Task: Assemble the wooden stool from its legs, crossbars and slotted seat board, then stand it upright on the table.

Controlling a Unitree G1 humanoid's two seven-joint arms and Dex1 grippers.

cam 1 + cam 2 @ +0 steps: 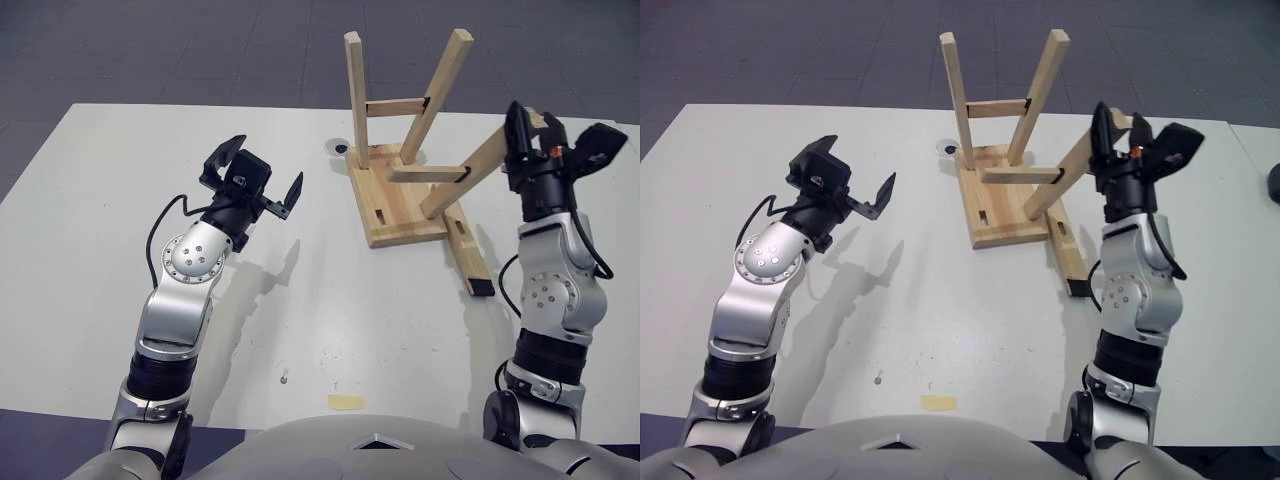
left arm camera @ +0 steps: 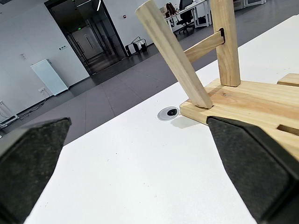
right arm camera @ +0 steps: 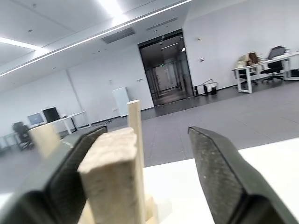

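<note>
Half-built wooden stool [image 1: 385, 205] rests seat-down on the table [image 1: 100, 200], legs up; left pincer [image 1: 258, 178] hangs spread beside it. Right wrist view shows right pincer [image 3: 149, 137] spread around the tilted leg's [image 3: 114, 177] tip; head view adds another leg [image 1: 470, 258] lying flat.

Bright, even light from ceiling strips [image 3: 112, 8] above the right pincer [image 3: 147, 131]; soft, faint shadows on the white table [image 1: 100, 200] below.

The seat board [image 1: 395, 205] lies upper centre on the bench [image 1: 100, 250], legs [image 1: 355, 90] upward; a loose leg [image 1: 470, 255] just right; left tool [image 1: 258, 178] centre-left.
</note>
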